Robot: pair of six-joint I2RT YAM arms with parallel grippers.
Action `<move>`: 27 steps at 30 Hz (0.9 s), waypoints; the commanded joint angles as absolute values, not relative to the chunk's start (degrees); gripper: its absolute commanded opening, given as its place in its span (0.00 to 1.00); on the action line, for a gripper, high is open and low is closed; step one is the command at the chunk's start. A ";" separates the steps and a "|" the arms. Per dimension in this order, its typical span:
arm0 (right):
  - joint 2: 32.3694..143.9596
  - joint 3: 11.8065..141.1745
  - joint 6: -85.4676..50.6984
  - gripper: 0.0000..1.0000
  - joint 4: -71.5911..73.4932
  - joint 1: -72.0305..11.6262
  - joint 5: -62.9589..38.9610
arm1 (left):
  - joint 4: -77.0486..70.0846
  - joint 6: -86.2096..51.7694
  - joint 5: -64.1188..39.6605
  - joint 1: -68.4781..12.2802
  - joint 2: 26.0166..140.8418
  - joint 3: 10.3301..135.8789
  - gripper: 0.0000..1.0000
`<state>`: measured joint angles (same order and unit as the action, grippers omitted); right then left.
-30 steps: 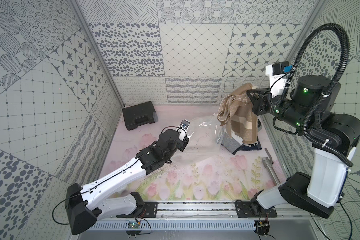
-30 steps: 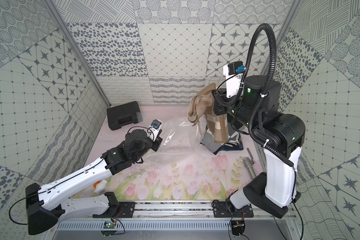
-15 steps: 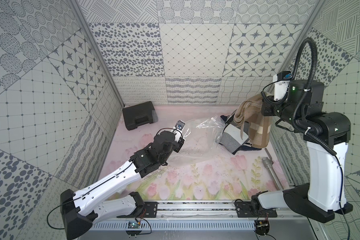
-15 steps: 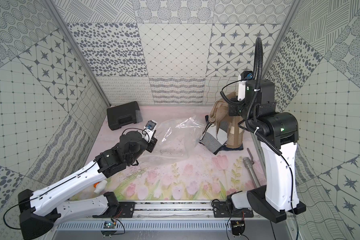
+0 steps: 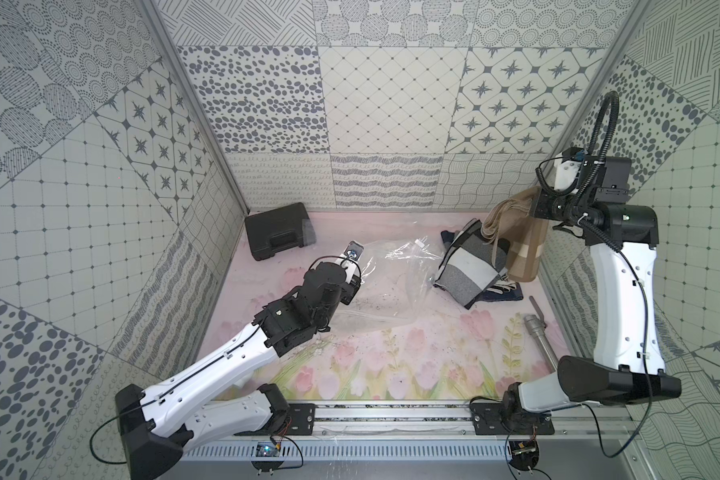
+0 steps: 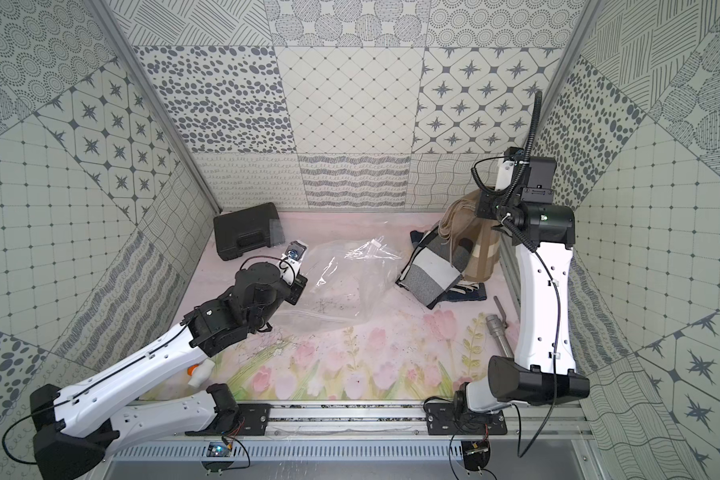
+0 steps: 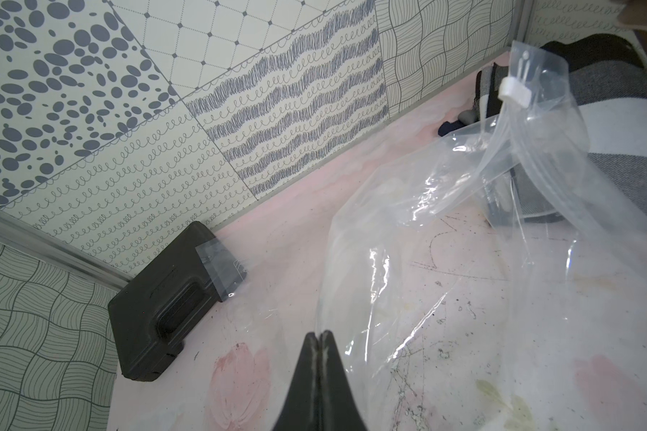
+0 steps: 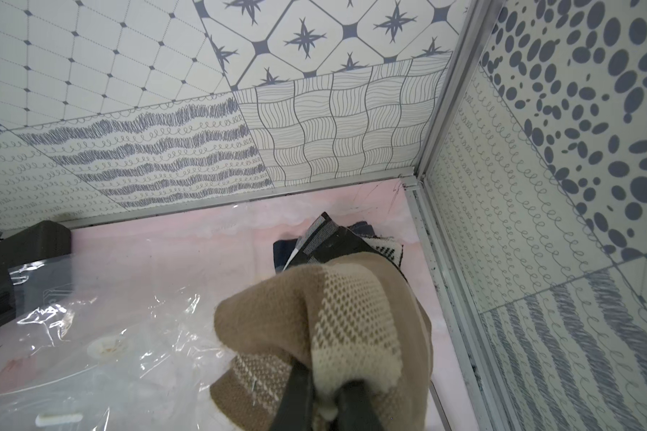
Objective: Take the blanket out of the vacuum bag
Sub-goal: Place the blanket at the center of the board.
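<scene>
The tan knitted blanket (image 5: 523,253) is seen in both top views at the right side of the frame, close to the back right corner of the enclosure. It is held up by the right end effector (image 8: 325,399), whose jaws are closed on a fold of the fabric, as the right wrist view shows. The blanket hangs down from there, and its lower end reaches beside a grey and white checked cloth (image 5: 470,266) that lies on the desk (image 5: 391,365). No part of the blanket is inside the vacuum bag (image 5: 391,286).

The vacuum bag is spread, crumpled and transparent, in the middle of the frame, between the two arms. Its white slider clip (image 7: 514,91) is raised at the end toward the checked cloth, and its round white valve cap (image 8: 107,345) is seen through the film in the right wrist view. The left end effector (image 7: 319,334) is at the left end of the bag. Its jaws are pressed fully together, and the edge of the film runs up from the tips, so the bag appears to be pinched there.

A black case (image 5: 277,230) is found in the upper left part of the desk, against the back wall, with a clear part of the vacuum bag lying against it. A metal tool (image 5: 539,340) lies at the right edge, near the base of the right arm.
</scene>
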<state>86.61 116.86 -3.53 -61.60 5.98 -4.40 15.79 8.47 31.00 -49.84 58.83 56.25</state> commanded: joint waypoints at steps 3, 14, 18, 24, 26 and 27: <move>94.49 127.26 0.79 0.00 -53.76 6.77 -8.22 | 15.07 7.52 32.60 -49.09 63.29 58.49 0.00; 104.53 133.59 4.82 0.00 -57.24 5.67 -11.81 | 11.90 6.26 29.40 -47.02 74.41 64.08 0.00; 90.44 100.42 1.21 0.00 -39.82 2.52 -11.84 | 12.06 7.31 27.33 -46.90 76.96 65.99 0.00; 80.44 76.24 -5.33 0.00 -34.33 0.38 -19.11 | 11.32 8.16 24.12 -46.23 78.46 66.80 0.00; 77.64 71.41 -7.17 0.00 -33.36 -1.21 -20.13 | 10.54 8.02 23.50 -46.21 78.63 66.41 0.00; 75.99 69.11 -8.43 0.00 -32.54 -2.12 -20.67 | 10.30 7.80 23.23 -46.18 78.74 66.23 0.00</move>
<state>81.36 72.79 -4.16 -40.40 -0.27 -16.73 13.47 7.86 27.53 -46.61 78.11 65.87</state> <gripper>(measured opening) 0.099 0.044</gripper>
